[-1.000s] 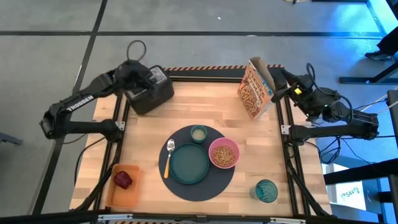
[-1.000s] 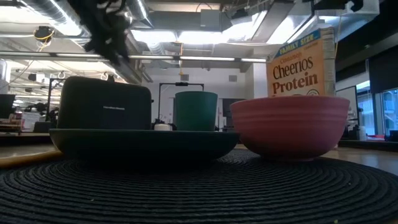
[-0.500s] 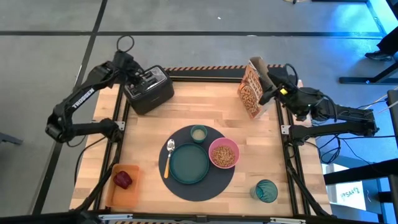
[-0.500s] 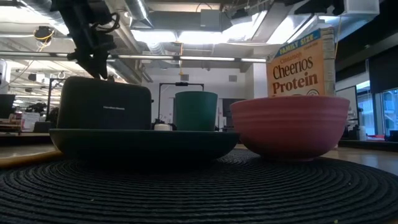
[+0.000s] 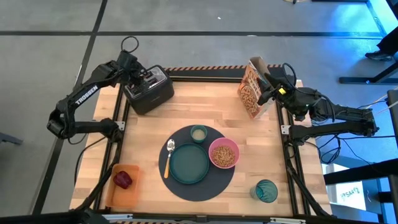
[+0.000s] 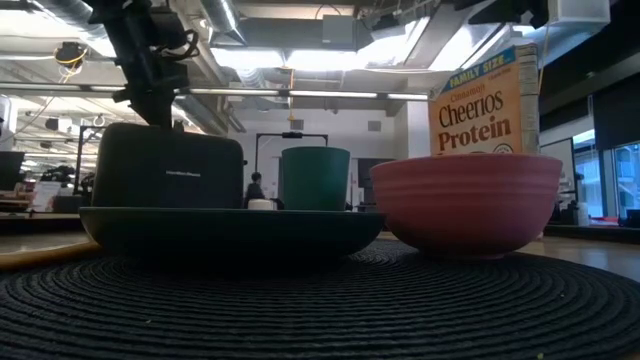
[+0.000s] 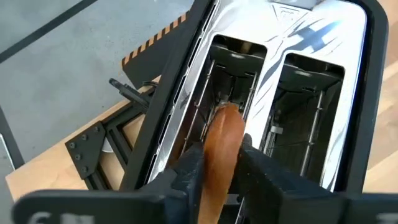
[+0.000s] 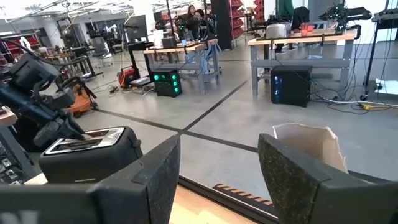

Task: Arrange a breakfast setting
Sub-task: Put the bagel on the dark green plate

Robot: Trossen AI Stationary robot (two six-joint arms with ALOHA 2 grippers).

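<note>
Over black toaster point(image 5: 149, 90): left gripper point(image 7: 217, 163) clenched on one bagel point(image 7: 221, 155). Right gripper point(image 8: 217, 168) released near one cereal box point(image 5: 252, 92). One plate point(image 5: 189, 163), one bowl point(image 5: 223, 153).

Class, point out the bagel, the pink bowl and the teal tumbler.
bagel point(image 7: 219, 155), left wrist view, its browned edge.
pink bowl point(image 5: 223, 154), high view, its cereal-filled middle.
teal tumbler point(image 5: 266, 190), high view, its open top.

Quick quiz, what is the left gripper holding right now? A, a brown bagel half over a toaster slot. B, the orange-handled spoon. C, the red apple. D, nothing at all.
A: in the left wrist view the left gripper pinches a brown bagel between its fingers, right above a slot of the toaster.
</note>
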